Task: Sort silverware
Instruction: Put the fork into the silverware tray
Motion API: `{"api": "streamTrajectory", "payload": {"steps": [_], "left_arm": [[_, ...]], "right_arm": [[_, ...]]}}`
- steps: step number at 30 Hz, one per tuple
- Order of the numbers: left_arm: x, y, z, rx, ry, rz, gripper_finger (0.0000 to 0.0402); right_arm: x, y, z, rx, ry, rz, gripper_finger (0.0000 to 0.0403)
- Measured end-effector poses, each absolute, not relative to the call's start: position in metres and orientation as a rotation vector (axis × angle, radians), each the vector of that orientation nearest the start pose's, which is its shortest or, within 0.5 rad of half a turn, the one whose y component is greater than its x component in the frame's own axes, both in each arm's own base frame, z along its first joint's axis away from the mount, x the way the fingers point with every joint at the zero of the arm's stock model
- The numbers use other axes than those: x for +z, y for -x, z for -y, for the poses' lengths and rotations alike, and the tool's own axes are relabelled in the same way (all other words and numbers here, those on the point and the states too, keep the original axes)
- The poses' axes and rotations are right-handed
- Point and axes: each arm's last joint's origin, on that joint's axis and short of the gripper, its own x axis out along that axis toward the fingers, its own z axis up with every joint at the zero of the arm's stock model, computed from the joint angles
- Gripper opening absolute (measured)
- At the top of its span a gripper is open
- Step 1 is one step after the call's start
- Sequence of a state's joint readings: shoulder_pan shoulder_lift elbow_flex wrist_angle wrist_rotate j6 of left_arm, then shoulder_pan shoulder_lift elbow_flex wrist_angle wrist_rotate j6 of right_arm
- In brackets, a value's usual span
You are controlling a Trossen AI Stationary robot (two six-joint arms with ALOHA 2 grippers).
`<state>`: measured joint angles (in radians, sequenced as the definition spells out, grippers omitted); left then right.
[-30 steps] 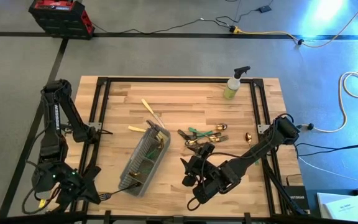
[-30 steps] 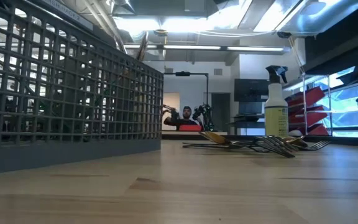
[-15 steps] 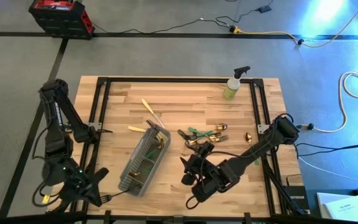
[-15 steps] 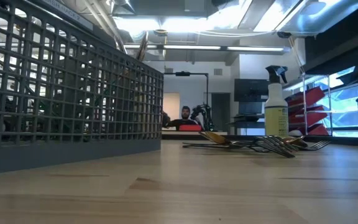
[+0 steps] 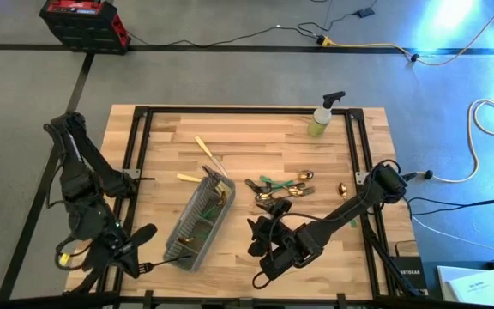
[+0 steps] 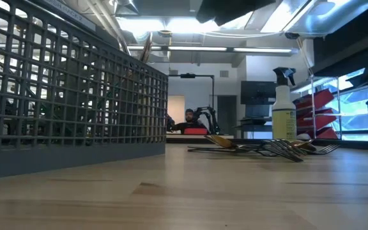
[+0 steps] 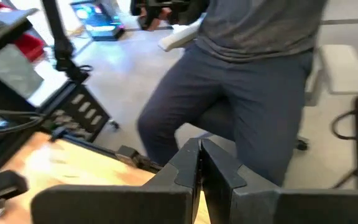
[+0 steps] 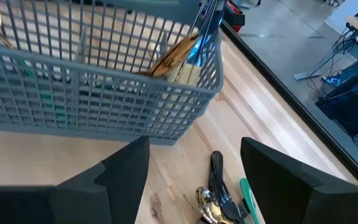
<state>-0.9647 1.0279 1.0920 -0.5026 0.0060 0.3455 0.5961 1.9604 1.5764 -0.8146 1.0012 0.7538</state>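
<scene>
Silverware (image 5: 280,189) heaped at frame centre on the tabletop (image 5: 256,137), long axes mostly left-to-right; a few standing in the caddy (image 5: 197,221). Right gripper (image 5: 258,243) jaws released, empty; left gripper (image 5: 144,262) clenched on a fork.

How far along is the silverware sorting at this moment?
Partly done. Some gold-headed pieces already stand in the grey wire-mesh caddy. A fork is in hand: the right tool hovers open beside the caddy, near the loose pile of gold-headed silverware; the left tool is shut on the fork at the table's left edge. Left: that pile and two cream-handled pieces beyond the caddy.
</scene>
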Motion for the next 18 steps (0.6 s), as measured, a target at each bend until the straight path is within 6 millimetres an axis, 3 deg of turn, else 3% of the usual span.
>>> {"api": "streamTrajectory", "payload": {"steps": [7,18], "left_arm": [[0.363,-0.135,0.161,-1.174,-0.452,-0.257,0.0],[0.357,-0.153,0.138,-1.276,-0.507,-0.241,0.0]], "right_arm": [[0.232,-0.347,-0.202,-0.618,0.16,-0.648,0.0237],[0.232,-0.347,-0.202,-0.617,0.16,-0.648,0.0237]]}}
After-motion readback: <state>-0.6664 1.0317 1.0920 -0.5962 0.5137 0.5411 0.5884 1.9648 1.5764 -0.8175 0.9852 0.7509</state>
